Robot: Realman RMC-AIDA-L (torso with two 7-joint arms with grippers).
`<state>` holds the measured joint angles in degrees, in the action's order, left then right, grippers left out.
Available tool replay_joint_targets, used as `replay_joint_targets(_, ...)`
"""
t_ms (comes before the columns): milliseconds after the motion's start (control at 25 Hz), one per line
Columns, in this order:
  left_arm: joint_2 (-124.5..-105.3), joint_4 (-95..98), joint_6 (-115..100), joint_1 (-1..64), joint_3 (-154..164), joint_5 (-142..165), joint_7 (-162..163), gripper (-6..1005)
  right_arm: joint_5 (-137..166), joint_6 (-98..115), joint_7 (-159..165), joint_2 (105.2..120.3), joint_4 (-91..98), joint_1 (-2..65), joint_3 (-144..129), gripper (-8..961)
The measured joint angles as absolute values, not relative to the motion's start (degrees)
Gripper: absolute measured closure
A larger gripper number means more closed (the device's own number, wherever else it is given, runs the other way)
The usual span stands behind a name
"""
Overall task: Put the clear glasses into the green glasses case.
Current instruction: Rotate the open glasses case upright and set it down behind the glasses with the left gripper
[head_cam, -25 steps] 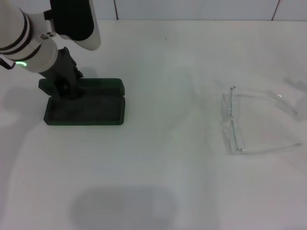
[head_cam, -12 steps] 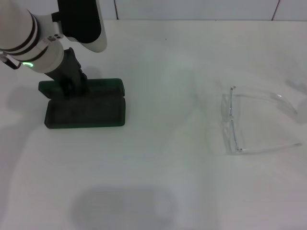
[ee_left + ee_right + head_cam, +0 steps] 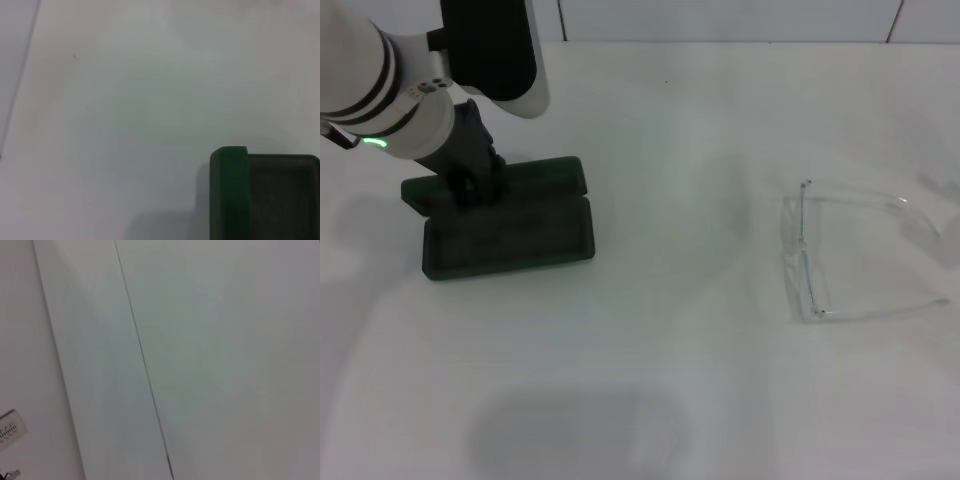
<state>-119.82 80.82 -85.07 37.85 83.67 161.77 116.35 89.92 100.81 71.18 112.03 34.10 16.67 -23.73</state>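
Shifting rightward since a second ago, the green glasses case [image 3: 508, 225] is lying open at upper left under your left pincer [image 3: 470, 180], grip unclear, while the clear glasses [image 3: 850, 255] are sitting at right on the table [image 3: 660, 380].

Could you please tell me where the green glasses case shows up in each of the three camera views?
Head view: green glasses case lies open at left, the left pincer at its back half.
Left wrist view: one corner, lower right of the picture.
Right wrist view: not in it.
Shared landmark: the white table.
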Motion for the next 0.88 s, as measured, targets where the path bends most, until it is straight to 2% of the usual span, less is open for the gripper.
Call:
replay_joint_targets(160,-119.93,91.0,-87.66,33.78,89.87,161.63,118.8,793,89.9,101.62,71.02,112.08,34.1,16.22,-23.73,313)
replay_joint_targets(360,-119.95,96.65,-88.64,31.6,98.64,161.6,122.79,794,89.9,102.43,70.89,112.25,34.1,15.5,-23.73,322)
replay_joint_targets(560,-120.04,97.4,-88.95,32.57,106.79,161.77,129.01,794,89.9,102.86,70.03,112.3,34.1,14.79,-23.68,323)
replay_joint_targets(880,-120.37,92.55,-85.18,37.51,111.56,161.56,138.13,794,90.02,103.77,67.78,112.42,32.79,14.38,-23.64,323)
